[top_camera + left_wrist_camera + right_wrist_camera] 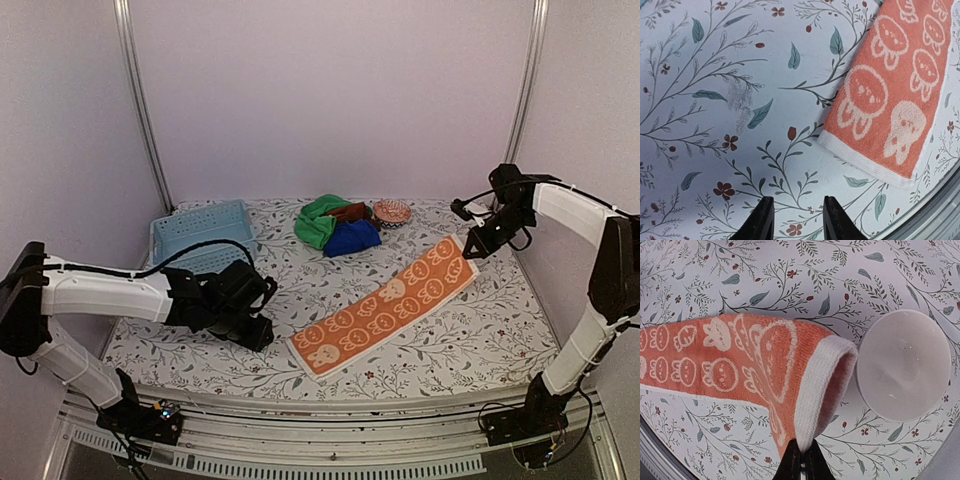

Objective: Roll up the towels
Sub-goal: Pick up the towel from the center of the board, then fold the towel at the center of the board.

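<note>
The orange towel with cream pattern lies flat and diagonal on the floral table. My right gripper is shut on its far right corner, which is lifted and folded over in the right wrist view, where the towel stretches away to the left. My left gripper is open and empty just left of the towel's near end. In the left wrist view the gripper hovers over bare cloth, with the towel's white-hemmed end to the upper right. The green, deep blue and rust-brown towels lie heaped at the back.
A light blue slotted basket stands at the back left. A small patterned bowl sits beside the towel heap. A white round object lies just right of the held corner. The table's front edge is close to the left gripper.
</note>
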### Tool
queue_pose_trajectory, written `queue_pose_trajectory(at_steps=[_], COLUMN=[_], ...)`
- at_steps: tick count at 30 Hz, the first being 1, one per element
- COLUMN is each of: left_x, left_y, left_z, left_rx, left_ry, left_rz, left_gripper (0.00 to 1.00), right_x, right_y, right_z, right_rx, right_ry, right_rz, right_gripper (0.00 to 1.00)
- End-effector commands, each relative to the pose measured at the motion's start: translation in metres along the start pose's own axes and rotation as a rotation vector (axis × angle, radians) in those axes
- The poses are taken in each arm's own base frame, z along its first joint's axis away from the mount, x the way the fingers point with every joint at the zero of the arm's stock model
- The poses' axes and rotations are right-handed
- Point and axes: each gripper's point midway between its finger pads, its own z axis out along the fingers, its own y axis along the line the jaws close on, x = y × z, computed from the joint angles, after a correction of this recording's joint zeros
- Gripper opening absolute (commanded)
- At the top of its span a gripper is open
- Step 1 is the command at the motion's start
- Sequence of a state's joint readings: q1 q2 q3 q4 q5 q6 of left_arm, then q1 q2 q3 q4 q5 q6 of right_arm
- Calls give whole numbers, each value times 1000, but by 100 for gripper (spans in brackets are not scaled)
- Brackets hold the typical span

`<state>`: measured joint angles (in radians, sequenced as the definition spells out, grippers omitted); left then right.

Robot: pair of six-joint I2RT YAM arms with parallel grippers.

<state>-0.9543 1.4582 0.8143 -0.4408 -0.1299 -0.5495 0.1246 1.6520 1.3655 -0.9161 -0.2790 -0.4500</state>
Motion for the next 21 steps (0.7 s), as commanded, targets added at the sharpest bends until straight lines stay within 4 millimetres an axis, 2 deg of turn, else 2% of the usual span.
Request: queue_pose_trajectory(at_steps=[1,4,10,16,21], left_x=[8,11,15,19,26], left_y=[17,21,15,6,-6], left_z=[0,2,10,17,21], left_rx=[-42,-44,17,66,149], left_ry=[8,9,11,27,45], left_rz=[-9,-17,-44,-57,-96], left_gripper=[37,37,35,30,24], right_x=[-12,-17,-22,-18,-21], right_y=[15,45,122,180,222], right_z=[-10,-11,3,25,39], right_rx=[-90,-193,-358,-526,-632], right_ry=[2,-2,36,106,149], right_rz=[-11,-57,-194,-248,-275], right_gripper=[2,2,3,2,2])
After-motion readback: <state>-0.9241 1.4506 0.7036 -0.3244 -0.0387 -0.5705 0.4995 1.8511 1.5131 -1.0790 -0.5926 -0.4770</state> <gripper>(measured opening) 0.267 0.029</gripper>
